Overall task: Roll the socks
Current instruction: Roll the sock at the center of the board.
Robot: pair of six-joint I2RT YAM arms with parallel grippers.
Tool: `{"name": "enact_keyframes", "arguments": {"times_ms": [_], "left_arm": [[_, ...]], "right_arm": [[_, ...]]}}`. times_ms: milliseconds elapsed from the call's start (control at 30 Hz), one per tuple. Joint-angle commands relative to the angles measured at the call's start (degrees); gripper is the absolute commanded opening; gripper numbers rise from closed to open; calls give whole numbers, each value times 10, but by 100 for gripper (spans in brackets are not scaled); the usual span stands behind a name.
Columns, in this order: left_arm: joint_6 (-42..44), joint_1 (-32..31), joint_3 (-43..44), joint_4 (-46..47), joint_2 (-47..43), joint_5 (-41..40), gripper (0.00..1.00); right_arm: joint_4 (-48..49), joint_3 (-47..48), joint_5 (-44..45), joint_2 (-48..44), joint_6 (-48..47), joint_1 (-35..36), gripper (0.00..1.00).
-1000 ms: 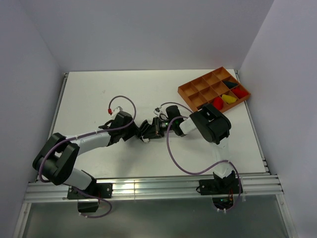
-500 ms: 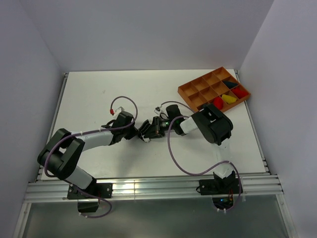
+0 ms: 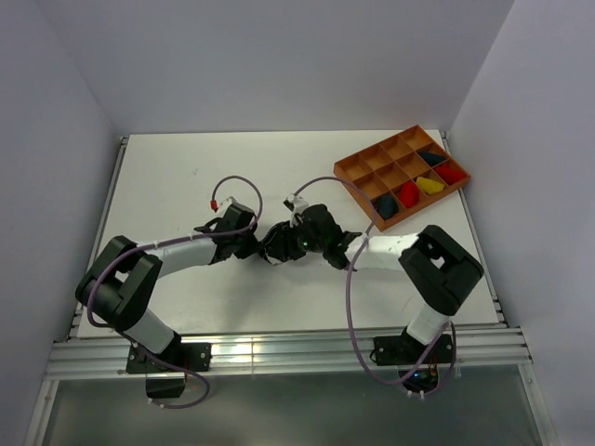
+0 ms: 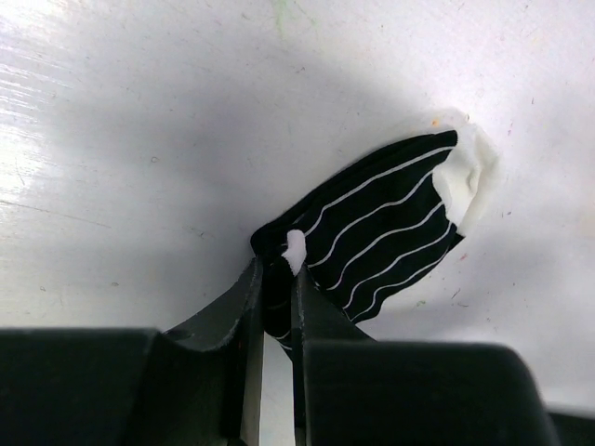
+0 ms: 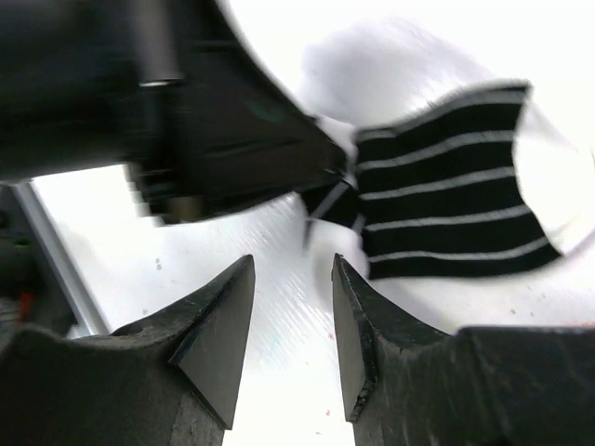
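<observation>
A black-and-white striped sock (image 4: 390, 232) with a white toe (image 4: 469, 177) lies flat on the white table, also seen in the right wrist view (image 5: 446, 214) and from above (image 3: 275, 251). My left gripper (image 4: 276, 265) is shut on the sock's dark cuff end, pinching the fabric between its fingertips. My right gripper (image 5: 293, 265) stands open just beside the sock, nothing between its fingers, facing the left gripper (image 5: 214, 121). From above, the left gripper (image 3: 258, 245) and the right gripper (image 3: 294, 243) meet at the sock mid-table. A red sock (image 3: 409, 193) and a dark navy sock (image 3: 384, 206) sit in tray compartments.
An orange compartment tray (image 3: 358, 167) stands at the back right, also holding a yellow bundle (image 3: 429, 184) and another red piece (image 3: 451, 172). Purple cables loop over both arms. The table's rail edge (image 3: 279, 348) runs along the front.
The left gripper has closed on the sock's cuff. The right gripper has opened and let go of the sock, and the right arm has swung its elbow out to the right.
</observation>
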Motion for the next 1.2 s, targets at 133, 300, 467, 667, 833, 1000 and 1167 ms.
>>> {"name": "enact_keyframes", "arguments": {"times_ms": [133, 300, 467, 667, 833, 1000, 1167], "left_arm": [[18, -7, 27, -35, 8, -4, 0], [19, -8, 30, -38, 7, -4, 0], [17, -8, 31, -34, 9, -2, 0], [16, -8, 36, -27, 19, 8, 0], [14, -9, 33, -16, 15, 15, 5], [7, -9, 8, -3, -27, -4, 25], [-4, -9, -20, 13, -74, -33, 55]], "right_arm": [[-10, 7, 163, -24, -113, 72, 46], [-38, 42, 171, 20, -130, 87, 46], [-64, 60, 170, 48, -144, 96, 46], [-93, 82, 176, 75, -160, 105, 46], [-119, 103, 183, 94, -160, 109, 29], [-128, 97, 114, 88, -137, 86, 3], [-76, 75, -54, 94, -80, 17, 0]]}}
